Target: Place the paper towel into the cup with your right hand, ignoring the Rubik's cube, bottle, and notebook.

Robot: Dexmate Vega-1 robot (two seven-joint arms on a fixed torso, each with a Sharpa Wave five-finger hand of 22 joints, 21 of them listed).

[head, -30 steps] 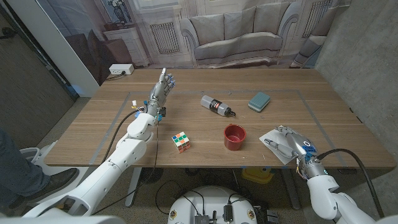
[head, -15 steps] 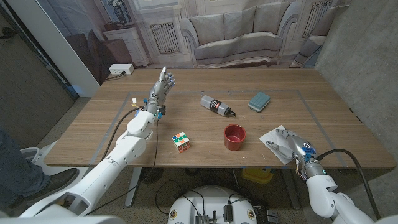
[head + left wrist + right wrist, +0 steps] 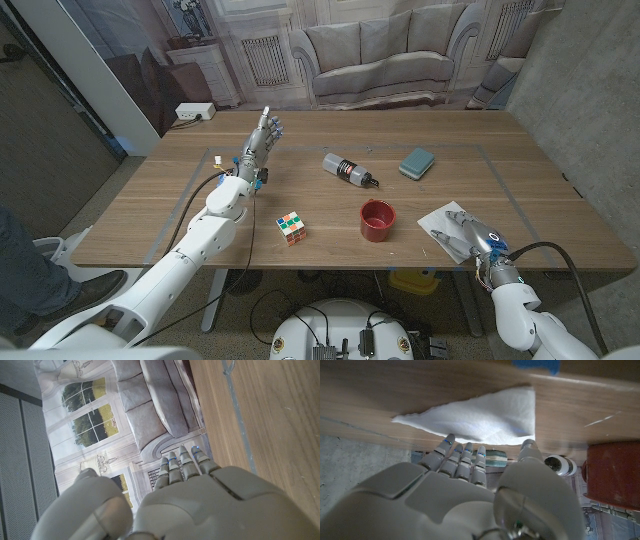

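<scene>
On the table point(image 3: 330, 215), right robot hand point(image 3: 462, 229) half-covers paper towel point(image 3: 436, 220).

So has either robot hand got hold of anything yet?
Nothing is held. The right robot hand hovers open over the white paper towel; the left robot hand is open and holds nothing.

Head camera looks down over the table point(image 3: 330, 215); right wrist camera sits close, sharing the red cup point(image 3: 378, 220)
</scene>
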